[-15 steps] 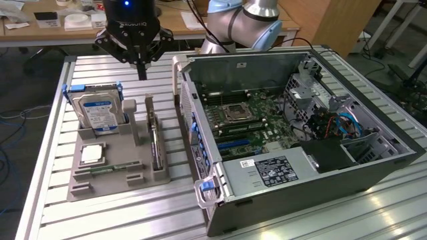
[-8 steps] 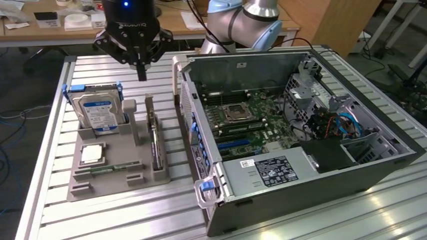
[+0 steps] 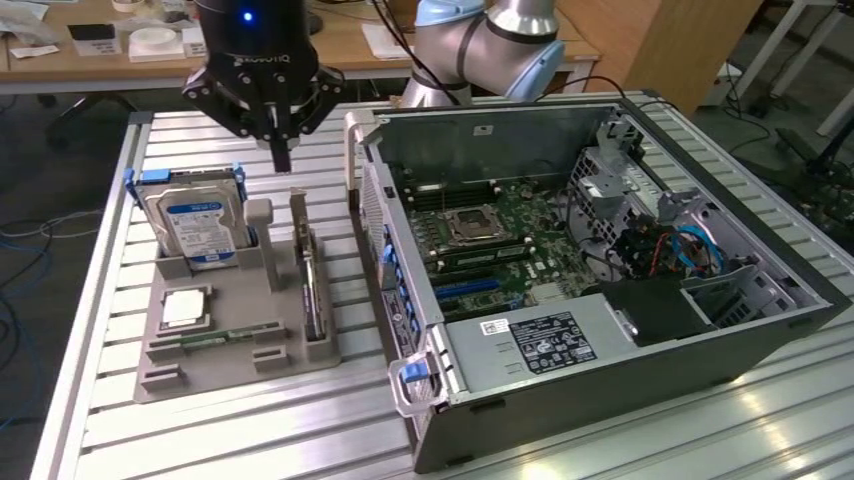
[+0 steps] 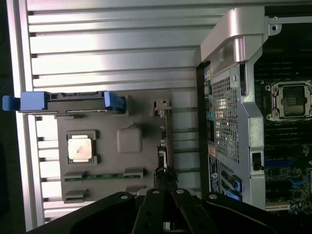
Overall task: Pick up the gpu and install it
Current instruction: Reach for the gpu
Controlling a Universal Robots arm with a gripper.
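Observation:
The gpu [image 3: 308,285] stands on its edge in a slot of the grey holder tray [image 3: 234,365], a thin green card with a silvery bracket at the far end. My gripper [image 3: 282,160] hangs high above the card, shut with nothing between its fingers. In the wrist view the gpu [image 4: 164,141] shows edge-on as a narrow strip, and my shut gripper [image 4: 165,181] sits over its near end. The open computer case [image 3: 587,260] lies to the exterior view's right of the tray, motherboard [image 3: 494,245] exposed.
The tray also holds an upright hard drive [image 3: 198,225] in a blue caddy, a processor chip [image 3: 183,308] and a memory stick [image 3: 220,338]. Everything rests on a slatted aluminium table [image 3: 267,430]. A wooden desk [image 3: 120,50] stands behind. The case wall [image 3: 380,230] rises beside the tray.

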